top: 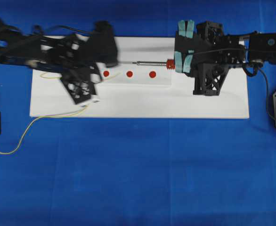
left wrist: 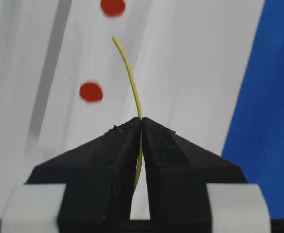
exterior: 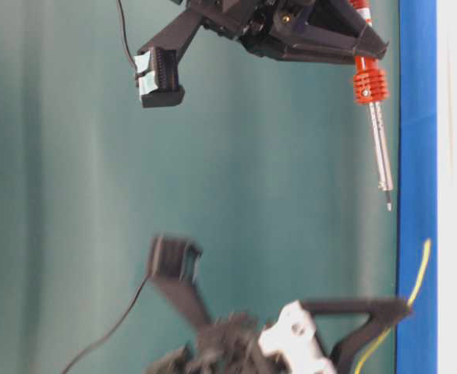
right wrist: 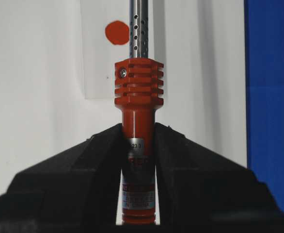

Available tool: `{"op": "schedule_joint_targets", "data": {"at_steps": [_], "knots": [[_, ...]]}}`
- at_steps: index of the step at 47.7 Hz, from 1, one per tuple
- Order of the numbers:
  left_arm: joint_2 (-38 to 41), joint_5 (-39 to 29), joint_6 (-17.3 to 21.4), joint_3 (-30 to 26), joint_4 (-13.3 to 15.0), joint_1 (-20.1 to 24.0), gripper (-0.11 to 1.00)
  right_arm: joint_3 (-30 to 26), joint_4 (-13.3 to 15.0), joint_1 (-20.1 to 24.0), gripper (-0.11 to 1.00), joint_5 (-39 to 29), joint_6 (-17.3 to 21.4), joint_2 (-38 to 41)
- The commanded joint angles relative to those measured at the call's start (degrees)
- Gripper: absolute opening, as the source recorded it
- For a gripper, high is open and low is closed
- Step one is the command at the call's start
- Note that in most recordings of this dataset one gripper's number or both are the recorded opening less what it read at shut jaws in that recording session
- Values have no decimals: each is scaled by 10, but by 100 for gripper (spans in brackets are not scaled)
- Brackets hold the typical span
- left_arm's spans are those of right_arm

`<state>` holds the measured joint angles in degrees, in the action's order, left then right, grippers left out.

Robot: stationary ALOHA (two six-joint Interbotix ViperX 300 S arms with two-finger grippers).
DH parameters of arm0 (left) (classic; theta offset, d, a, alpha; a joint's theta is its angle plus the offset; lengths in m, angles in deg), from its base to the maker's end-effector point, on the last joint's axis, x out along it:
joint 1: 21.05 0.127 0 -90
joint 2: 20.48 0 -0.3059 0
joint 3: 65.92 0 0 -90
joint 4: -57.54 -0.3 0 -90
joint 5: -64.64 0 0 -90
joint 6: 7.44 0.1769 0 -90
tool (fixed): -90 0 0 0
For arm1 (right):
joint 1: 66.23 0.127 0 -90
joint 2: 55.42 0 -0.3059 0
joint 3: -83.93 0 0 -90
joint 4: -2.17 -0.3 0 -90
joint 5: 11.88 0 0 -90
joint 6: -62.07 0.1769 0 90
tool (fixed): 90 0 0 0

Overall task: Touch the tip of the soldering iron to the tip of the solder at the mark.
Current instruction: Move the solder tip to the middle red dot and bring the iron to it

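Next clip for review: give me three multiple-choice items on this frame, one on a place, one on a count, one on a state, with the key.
1. The red dots lie on:
A. the white board
B. the blue cloth
C. a metal tray

2. Red dots seen from overhead:
A. two
B. three
C. five

3. The left gripper is:
A. open, empty
B. shut on the thin yellow solder wire
C. shut on the orange-handled soldering iron

Key: 1 A, white surrounds every dot; 2 B, three in a row; 3 B, the wire runs out between closed jaws in the left wrist view.
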<state>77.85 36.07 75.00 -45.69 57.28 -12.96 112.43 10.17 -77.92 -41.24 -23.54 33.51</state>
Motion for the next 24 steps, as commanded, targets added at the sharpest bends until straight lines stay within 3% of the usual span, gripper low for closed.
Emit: {"op": "schedule_joint_targets", "data": {"at_steps": [1,24], "knots": [[19,-11,4,-37,-1,-1,1,-4,3,-4,6,2,1,-14],[75,-24,4,-69,-2,7,1,4,4,-4,6,-3,0,-14]]}}
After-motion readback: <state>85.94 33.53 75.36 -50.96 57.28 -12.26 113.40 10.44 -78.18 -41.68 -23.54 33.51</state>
